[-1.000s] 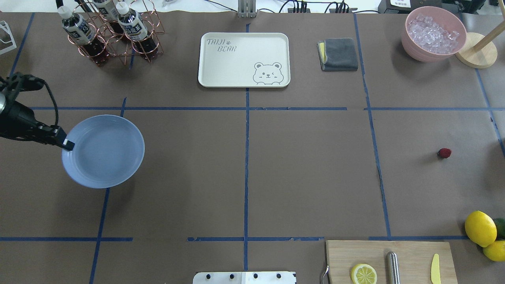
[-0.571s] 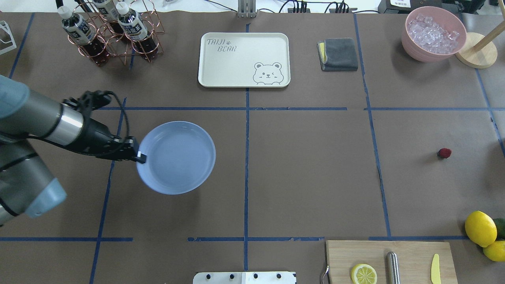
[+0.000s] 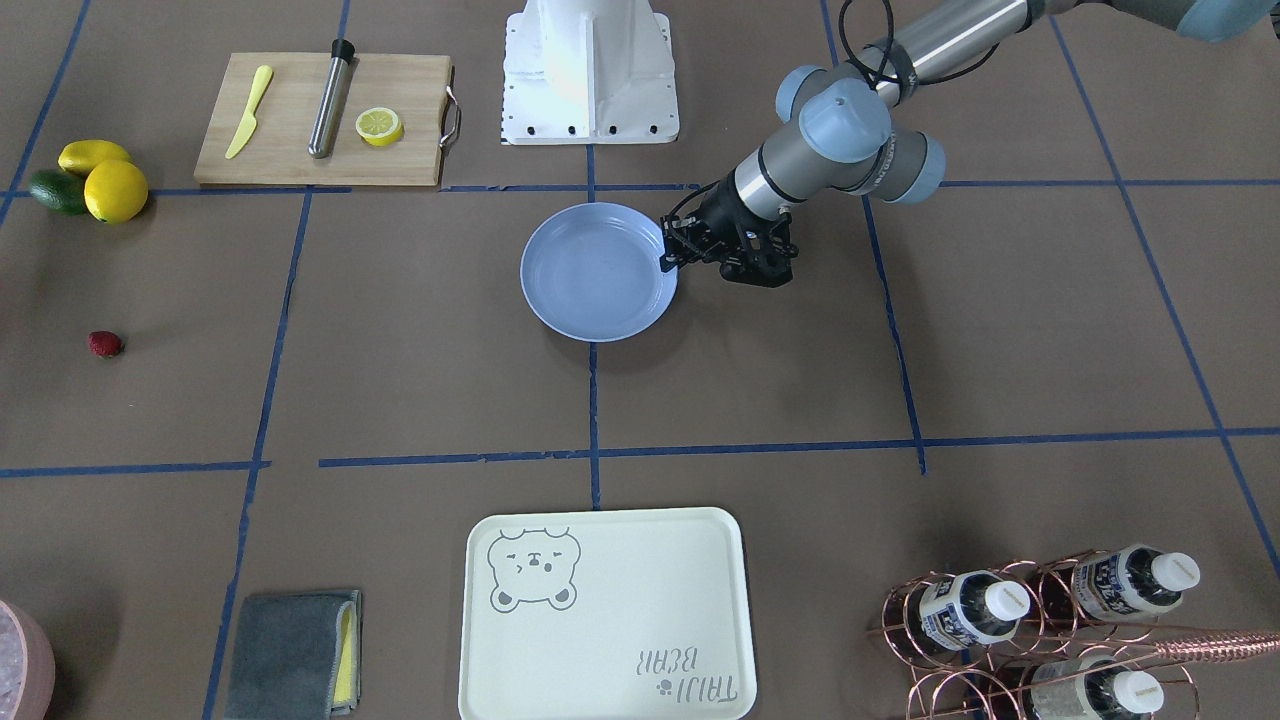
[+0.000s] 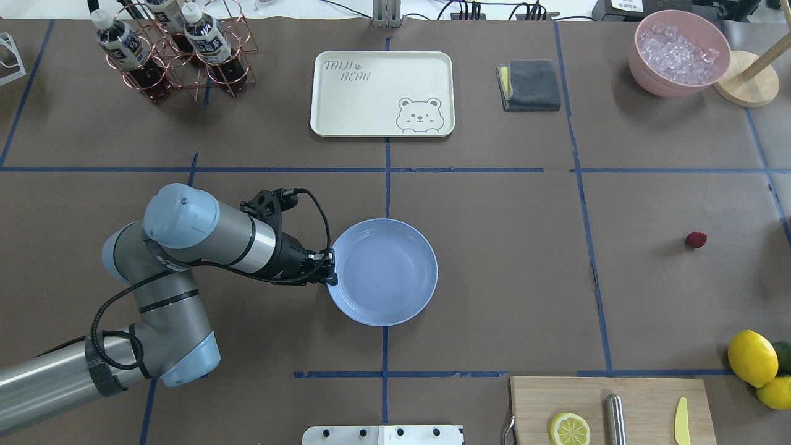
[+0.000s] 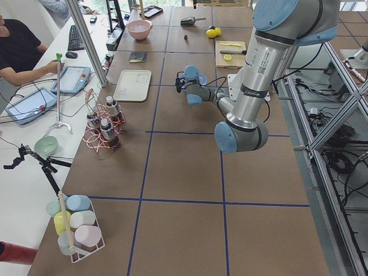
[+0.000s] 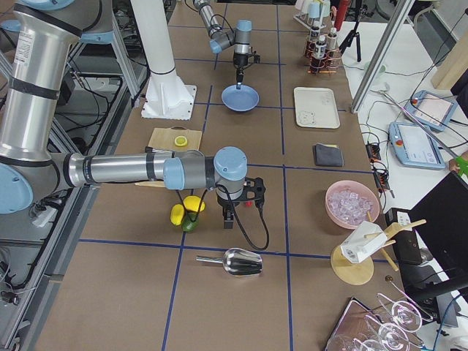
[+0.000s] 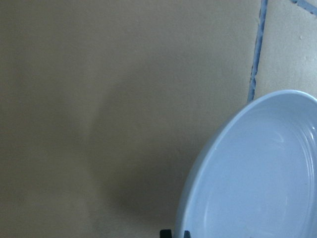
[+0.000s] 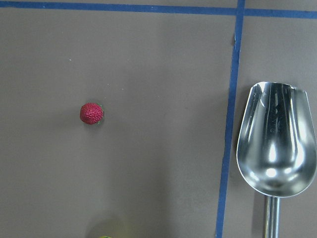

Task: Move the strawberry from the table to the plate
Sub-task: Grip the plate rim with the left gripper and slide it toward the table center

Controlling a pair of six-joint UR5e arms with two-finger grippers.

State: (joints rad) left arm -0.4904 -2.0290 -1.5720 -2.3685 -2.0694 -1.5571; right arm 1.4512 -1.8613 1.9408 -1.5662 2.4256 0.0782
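The strawberry (image 4: 696, 240) lies alone on the brown paper table (image 4: 494, 278) at the right, small and dark red; it also shows in the front view (image 3: 104, 344) and under the right wrist camera (image 8: 91, 113). The light-blue plate (image 4: 383, 272) is near the table's middle, empty. My left gripper (image 4: 332, 270) is shut on the plate's left rim (image 3: 668, 260); the plate shows at the lower right of the left wrist view (image 7: 247, 173). My right gripper (image 6: 228, 218) shows only in the exterior right view, near the lemons, and is open.
A cream bear tray (image 4: 382, 93), grey cloth (image 4: 530, 84), pink bowl of ice (image 4: 678, 52) and bottle rack (image 4: 179, 49) line the far side. A cutting board (image 4: 649, 395) and lemons (image 4: 752, 357) sit front right. A metal scoop (image 8: 276, 144) lies right of the strawberry.
My left arm has carried the plate from the table's left edge rightward and slightly nearer, to about the centre line. The strawberry has not moved.
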